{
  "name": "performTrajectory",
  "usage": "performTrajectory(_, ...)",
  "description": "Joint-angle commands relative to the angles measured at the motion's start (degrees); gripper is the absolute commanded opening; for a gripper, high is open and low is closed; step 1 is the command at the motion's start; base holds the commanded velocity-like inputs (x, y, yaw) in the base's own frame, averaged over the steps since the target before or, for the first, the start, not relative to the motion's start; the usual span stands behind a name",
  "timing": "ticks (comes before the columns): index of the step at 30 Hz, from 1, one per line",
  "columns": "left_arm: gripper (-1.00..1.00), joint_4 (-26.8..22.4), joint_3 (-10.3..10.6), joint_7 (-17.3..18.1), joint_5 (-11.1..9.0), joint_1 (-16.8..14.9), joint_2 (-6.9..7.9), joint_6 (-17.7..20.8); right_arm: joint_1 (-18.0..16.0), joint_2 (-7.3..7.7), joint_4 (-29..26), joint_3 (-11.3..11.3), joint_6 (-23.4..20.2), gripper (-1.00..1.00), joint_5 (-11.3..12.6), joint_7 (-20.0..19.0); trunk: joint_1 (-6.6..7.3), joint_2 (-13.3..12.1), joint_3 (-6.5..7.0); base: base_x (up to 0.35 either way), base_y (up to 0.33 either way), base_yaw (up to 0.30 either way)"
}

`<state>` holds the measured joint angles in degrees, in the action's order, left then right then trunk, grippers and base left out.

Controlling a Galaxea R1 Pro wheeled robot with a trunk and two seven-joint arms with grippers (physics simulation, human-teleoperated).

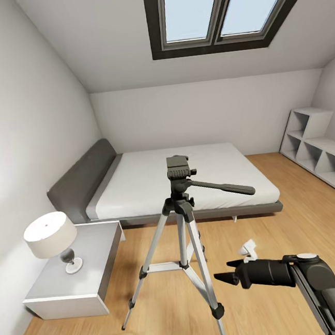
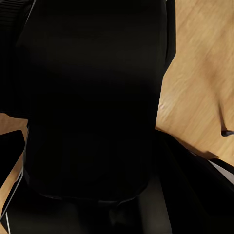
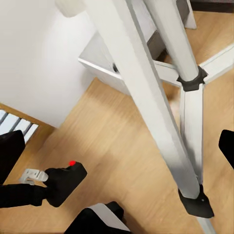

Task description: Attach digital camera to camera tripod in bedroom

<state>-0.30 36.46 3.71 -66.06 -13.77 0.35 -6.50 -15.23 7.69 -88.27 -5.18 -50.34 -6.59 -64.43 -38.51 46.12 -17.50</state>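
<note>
The camera tripod [image 1: 178, 208] stands upright on the wood floor of the bedroom, between me and the bed, its pan handle [image 1: 224, 186] pointing right. My right gripper [image 1: 224, 271] hovers open just right of the tripod's front leg [image 3: 146, 97], with dark fingers [image 3: 10, 153] at both edges of the right wrist view. The digital camera [image 3: 66, 183], black with a red button, hangs low over the floor, and my left gripper [image 3: 44, 184] appears shut on it. In the left wrist view the camera's black body [image 2: 92, 97] blocks most of the picture.
A white bed [image 1: 179, 179] with a grey headboard lies behind the tripod. A grey nightstand [image 1: 80, 271] with a lamp [image 1: 50, 235] stands left of it. White cube shelves [image 1: 316, 150] line the right wall. A small white piece [image 1: 248, 248] shows just above the right gripper.
</note>
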Motion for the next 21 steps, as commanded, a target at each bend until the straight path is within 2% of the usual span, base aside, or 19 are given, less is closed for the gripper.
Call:
performTrajectory(1, -1.0, 0.0, 0.5, 0.2, -0.5, 0.0, 0.0, -0.1, -0.1, -0.06, 0.0, 0.6, -0.1, 1.0, -0.7, -0.6, -0.01, 0.1, -0.07, 0.0, 0.0, 0.0)
performTrajectory(3, -1.0, 0.0, 0.5, 0.2, -0.5, 0.0, 0.0, -0.1, -0.1, -0.27, 0.1, 1.9, 0.3, 1.0, -0.8, 0.2, -0.01, 0.1, -0.07, 0.0, 0.0, 0.0)
performTrajectory(5, -1.0, 0.0, 0.5, 0.2, -0.5, 0.0, 0.0, -0.1, -0.1, -1.26, 0.1, 3.3, 0.8, 1.0, -0.8, 2.4, -0.01, 0.1, -0.07, 0.0, 0.0, 0.0)
performTrajectory(7, -1.0, 0.0, 0.5, 0.2, -0.5, 0.0, 0.0, -0.1, -0.1, -3.3, 0.2, 4.5, 1.3, 1.0, -0.7, 6.2, -0.01, 0.1, -0.07, 0.0, 0.0, 0.0)
performTrajectory(10, -1.0, 0.0, 0.5, 0.2, -0.4, 0.0, 0.0, -0.1, -0.1, -7.62, 1.8, 5.6, 3.3, 1.0, -0.6, 14.2, -0.01, 0.1, -0.07, 0.0, 0.0, 0.0)
performTrajectory(13, -1.0, 0.0, 0.5, 0.2, -0.4, 0.0, 0.0, -0.1, -0.1, -9.74, 3.0, 5.9, 4.8, 1.0, -0.5, 17.4, -0.01, 0.1, -0.07, 0.0, 0.0, 0.0)
performTrajectory(16, -1.0, 0.0, 0.5, 0.2, -0.4, 0.0, 0.0, -0.1, -0.1, -10.64, 3.3, 6.0, 5.7, 1.0, -0.6, 18.9, -0.01, 0.1, -0.07, 0.0, 0.0, 0.0)
performTrajectory(21, -1.0, 0.0, 0.5, 0.2, -0.4, 0.0, 0.0, -0.1, -0.1, -10.89, 3.4, 6.1, 8.6, 1.0, -0.6, 19.6, -0.01, 0.1, -0.07, 0.0, 0.0, 0.0)
